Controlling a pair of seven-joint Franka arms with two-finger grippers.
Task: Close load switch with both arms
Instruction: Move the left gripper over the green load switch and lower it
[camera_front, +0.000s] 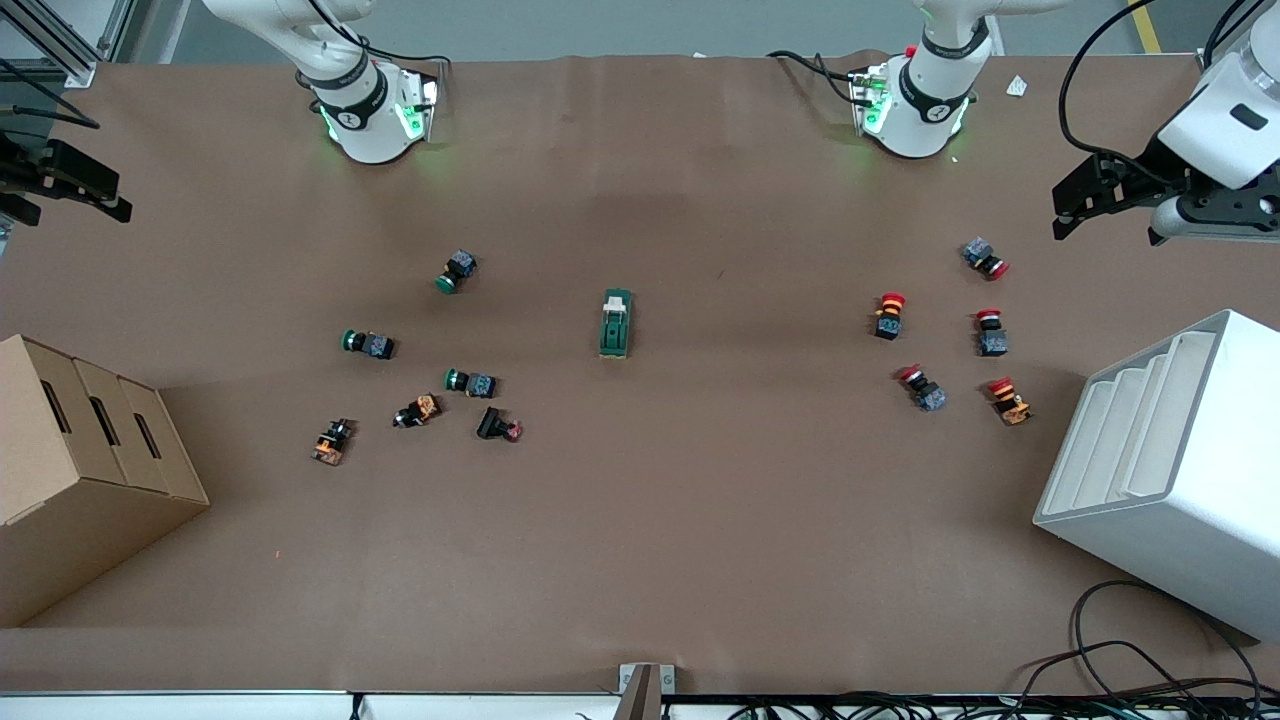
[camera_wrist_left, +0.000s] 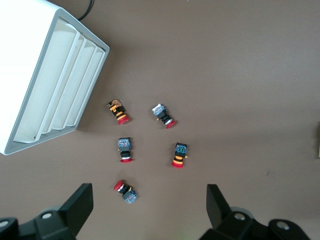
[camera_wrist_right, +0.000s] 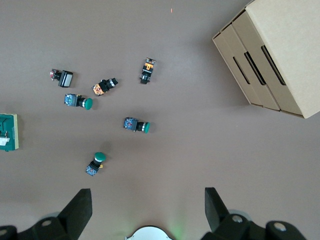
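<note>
Lying flat near the middle of the brown table (camera_front: 640, 560), the dark green rectangular load switch (camera_front: 616, 324) with its cream lever piece sat untouched, well apart from both arms. Toward the right arm's end of the table from the switch lay a loose scatter of small pushbuttons, three with green round caps (camera_front: 457, 272) and others with orange and black bodies (camera_front: 332, 441); farther that way stood a brown cardboard box (camera_front: 85, 470) with slots in its upper face. Toward the left arm's end from the switch lay five red-capped pushbuttons (camera_front: 889, 315), and past them a white slotted plastic rack (camera_front: 1170, 460).

Neither black two-finger gripper was near the switch. The left gripper (camera_wrist_left: 150, 210) hung with its fingers (camera_wrist_left: 80, 205) spread wide apart and holding nothing, over the table by the red-capped group, nearest one red button with a blue-grey body (camera_wrist_left: 125, 190). The right gripper (camera_wrist_right: 147, 210) hung likewise parted and empty over the table at the right arm's end, with the green-capped buttons below it and only an edge of the switch showing in its wrist view.
</note>
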